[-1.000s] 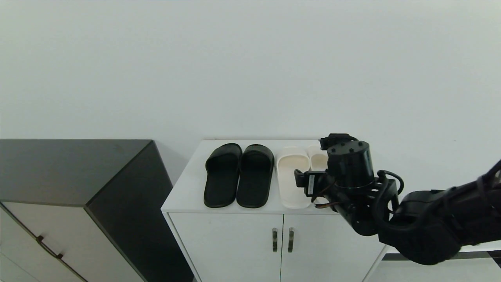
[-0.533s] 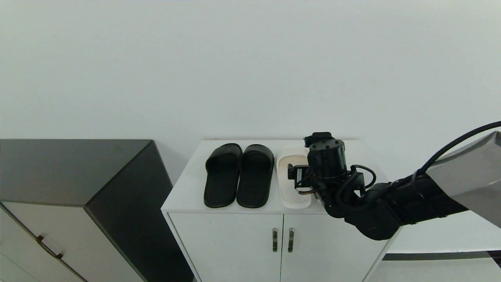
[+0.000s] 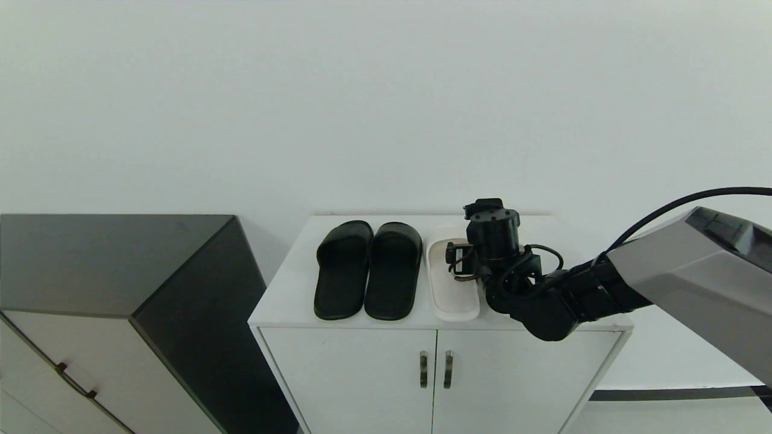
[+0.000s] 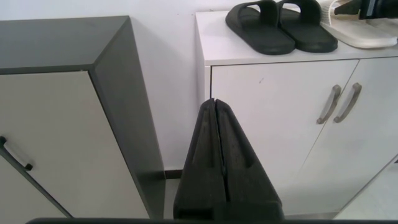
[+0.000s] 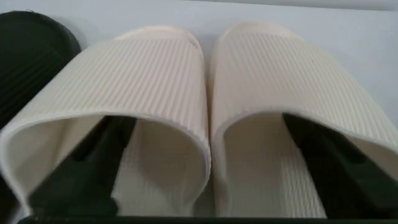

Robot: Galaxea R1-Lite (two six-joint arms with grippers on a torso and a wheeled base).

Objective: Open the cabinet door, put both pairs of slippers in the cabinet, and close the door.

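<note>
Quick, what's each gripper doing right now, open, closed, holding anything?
Left gripper: closed, holding nothing.
Right gripper: open, one finger inside each of the white slippers, not yet clamped.

From the head, the right arm [image 3: 543, 295] covers 1 white slipper [image 5: 286, 93] almost wholly. We cannot see its fingers' [image 5: 87, 168] tips, tucked under the 2 straps [image 5: 143, 68]. The cabinet doors [image 3: 362, 374] run off the head view's bottom edge.
</note>
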